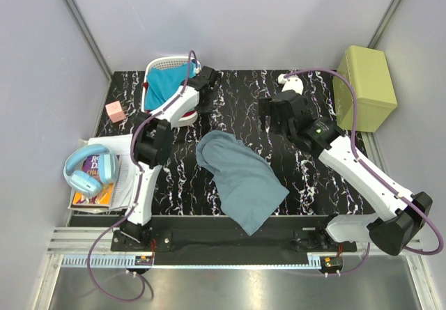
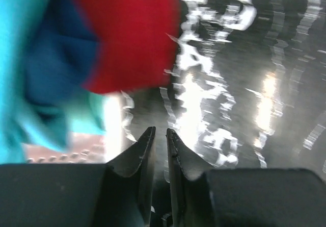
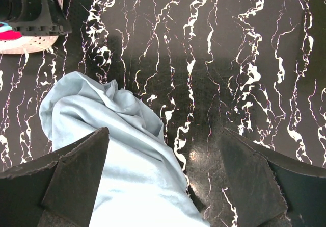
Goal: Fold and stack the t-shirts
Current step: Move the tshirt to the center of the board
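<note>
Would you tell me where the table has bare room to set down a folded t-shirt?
Bare marble lies at the back centre, between the white basket and the small white object, and near right, between the grey-blue t-shirt and the right arm. The left edge is crowded: pink cube, headphones, books.

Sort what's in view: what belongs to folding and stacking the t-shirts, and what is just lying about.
For the job:
grey-blue t-shirt
turquoise t-shirt
red t-shirt
white laundry basket

Lying about:
blue headphones
books under them
pink block
olive box
</note>
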`<state>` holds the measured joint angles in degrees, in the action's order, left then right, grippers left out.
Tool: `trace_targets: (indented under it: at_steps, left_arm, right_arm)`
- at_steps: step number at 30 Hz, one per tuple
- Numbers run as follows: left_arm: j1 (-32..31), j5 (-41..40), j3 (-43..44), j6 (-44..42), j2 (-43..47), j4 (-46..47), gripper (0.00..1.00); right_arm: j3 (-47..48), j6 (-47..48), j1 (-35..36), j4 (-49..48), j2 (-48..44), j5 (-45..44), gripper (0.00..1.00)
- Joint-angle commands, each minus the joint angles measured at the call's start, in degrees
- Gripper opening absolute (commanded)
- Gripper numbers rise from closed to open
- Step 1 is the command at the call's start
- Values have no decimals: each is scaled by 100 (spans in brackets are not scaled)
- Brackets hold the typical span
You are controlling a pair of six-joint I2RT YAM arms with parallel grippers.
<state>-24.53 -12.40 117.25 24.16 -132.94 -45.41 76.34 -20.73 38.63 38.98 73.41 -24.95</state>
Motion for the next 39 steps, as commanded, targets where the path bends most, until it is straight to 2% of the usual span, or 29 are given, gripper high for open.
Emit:
trace_targets:
  at_steps: [1,24,27,30,31,33,34,39]
  left_arm:
    - [203,-104,167,89,-74,-161,17]
    - [1012,-763,412,-61,102,-346,17]
    - [1012,-834,404,-78,207,-364,20]
    - [898,-816,193,36,646,-268,54]
    - [759,-886,62,79,786,-241,74]
    - [582,-1106,-105,89,1331,-22,86]
    - [390,-1185,-263,36,1515,40,99]
    - [-191,-1563,-650,27,2665,137,99]
  right_arm:
    - [-22,61,39,13,-81,-107,97]
    - [-198,131,39,4,-151,-142,98]
    - [-198,131,30,4,-151,-142,98]
    - [-180,105,39,-5,-142,-89,99]
    - [-172,96,39,-5,-151,-54,100]
    - [-189,61,39,-22,-169,-54,100]
    - [-198,34,39,-22,-177,-71,100]
    - [-382,-211,39,-40,-265,-28,100]
